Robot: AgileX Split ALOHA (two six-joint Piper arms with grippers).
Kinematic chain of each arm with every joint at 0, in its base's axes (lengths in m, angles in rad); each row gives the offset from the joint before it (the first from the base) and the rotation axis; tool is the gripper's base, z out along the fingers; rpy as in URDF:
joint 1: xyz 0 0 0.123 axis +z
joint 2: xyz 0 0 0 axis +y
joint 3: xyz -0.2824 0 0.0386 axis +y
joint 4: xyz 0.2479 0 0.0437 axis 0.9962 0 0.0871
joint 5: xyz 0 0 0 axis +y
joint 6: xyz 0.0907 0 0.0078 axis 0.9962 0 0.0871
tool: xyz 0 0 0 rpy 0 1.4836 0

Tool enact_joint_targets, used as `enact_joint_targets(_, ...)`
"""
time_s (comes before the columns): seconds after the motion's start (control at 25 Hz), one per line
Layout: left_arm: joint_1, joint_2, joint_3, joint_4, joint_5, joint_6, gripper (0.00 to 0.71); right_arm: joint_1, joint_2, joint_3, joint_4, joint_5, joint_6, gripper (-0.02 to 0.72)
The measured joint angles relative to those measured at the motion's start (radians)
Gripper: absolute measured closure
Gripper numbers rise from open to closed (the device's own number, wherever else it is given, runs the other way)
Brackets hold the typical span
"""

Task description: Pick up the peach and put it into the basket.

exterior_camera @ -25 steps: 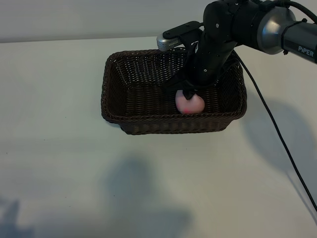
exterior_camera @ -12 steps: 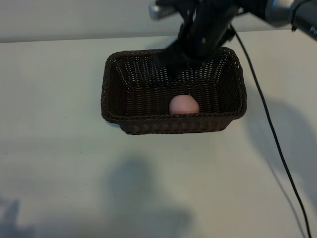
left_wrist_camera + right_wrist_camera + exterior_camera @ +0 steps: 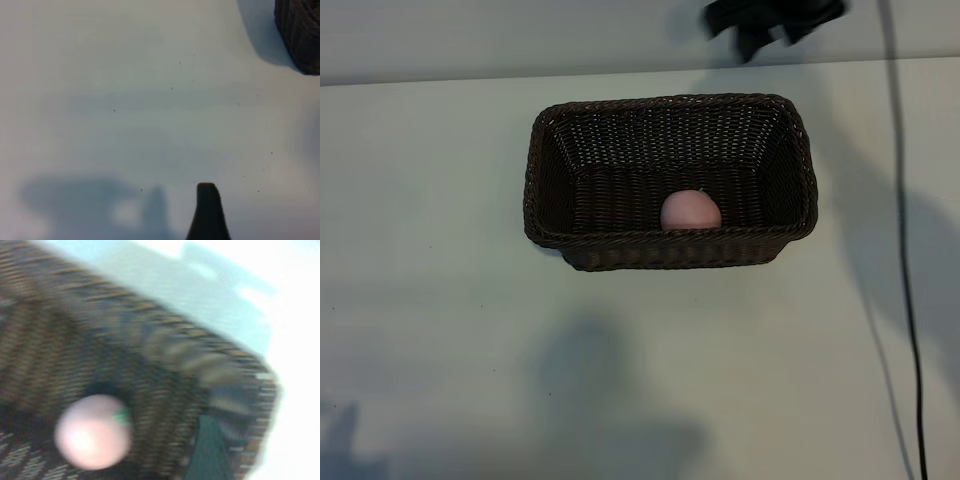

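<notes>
The pale pink peach (image 3: 691, 212) lies loose inside the dark brown wicker basket (image 3: 668, 102), close to its near wall. My right gripper (image 3: 772, 18) hovers high beyond the basket's far rim, open and holding nothing, only partly in frame. In the right wrist view the peach (image 3: 92, 432) rests on the basket's floor, apart from the one dark finger (image 3: 210, 450) that shows, with the braided rim (image 3: 190, 347) beyond it. The left arm is outside the exterior view. Its wrist view shows one dark fingertip (image 3: 207, 212) over bare table, with nothing against it.
White table (image 3: 440, 320) surrounds the basket on all sides. A black cable (image 3: 905, 300) trails down the table's right side. A corner of the basket (image 3: 300, 35) appears at the edge of the left wrist view. Arm shadows fall on the front of the table.
My right gripper let go of the peach, opened, and rose up and back out of the basket. The peach stays inside, near the front wall. The left arm has not moved.
</notes>
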Motion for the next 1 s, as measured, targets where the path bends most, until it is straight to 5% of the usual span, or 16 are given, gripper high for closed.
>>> enact_joint_targets(0.64,0.0,0.0,0.0,0.0,0.0,0.0,0.171,-0.51,-0.005,-0.001,-0.075,0.003,-0.001,0.187)
enact_joint_targets(1.0,0.0,0.0,0.0,0.0,0.0,0.0,0.171,-0.557,-0.058,-0.001,0.048,0.003,-0.037,0.23)
